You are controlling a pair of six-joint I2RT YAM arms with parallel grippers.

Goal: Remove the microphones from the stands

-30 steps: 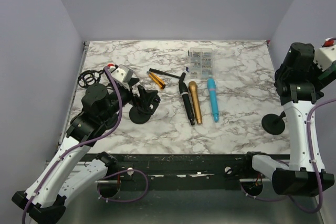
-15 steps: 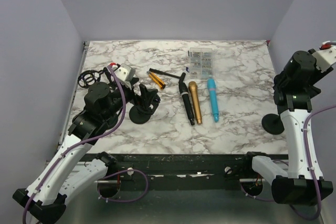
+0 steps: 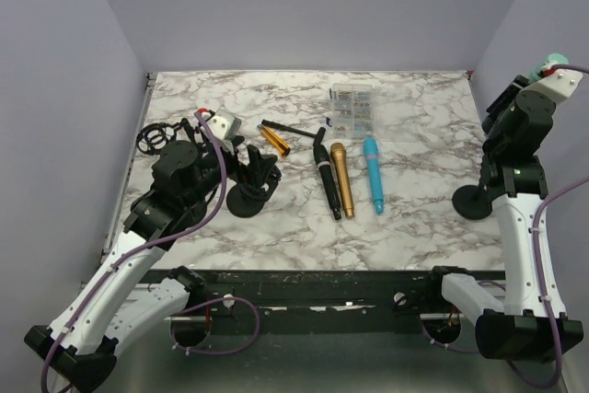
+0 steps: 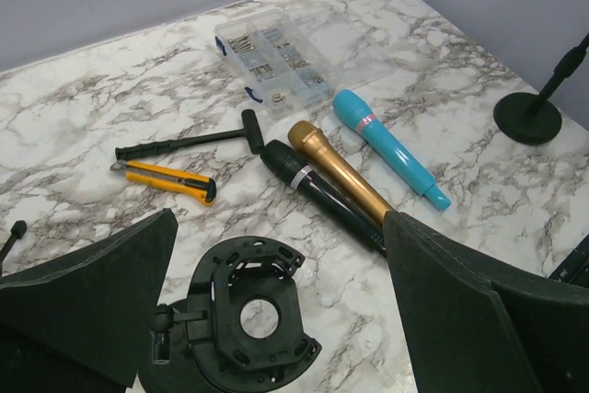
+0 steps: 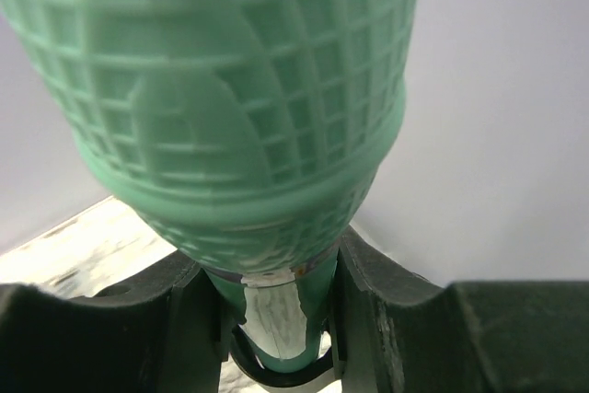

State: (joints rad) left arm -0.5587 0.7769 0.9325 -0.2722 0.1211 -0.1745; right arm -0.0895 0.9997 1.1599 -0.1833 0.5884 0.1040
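A green microphone (image 5: 230, 89) with a mesh head fills the right wrist view. My right gripper (image 5: 276, 306) is shut on its handle just below the head, one finger on each side. The handle's lower end sits in the black ring clip (image 5: 276, 373) of the stand. From above, the green head (image 3: 552, 60) peeks out at the far right beside the right gripper (image 3: 541, 75), and the stand's round base (image 3: 472, 204) rests on the table below. My left gripper (image 4: 281, 310) is open, hovering over a black shock mount (image 4: 244, 319).
Black (image 3: 326, 177), gold (image 3: 341, 177) and blue (image 3: 373, 172) microphones lie side by side mid-table. A clear parts box (image 3: 353, 109) sits behind them. A yellow knife (image 3: 274, 141) and a black tool (image 3: 285, 127) lie left of them. A black ring mount (image 3: 156, 138) lies far left.
My right gripper has closed on the green microphone and the right wrist has swung upward. The stand base has shifted slightly left and back. The left arm has barely moved.
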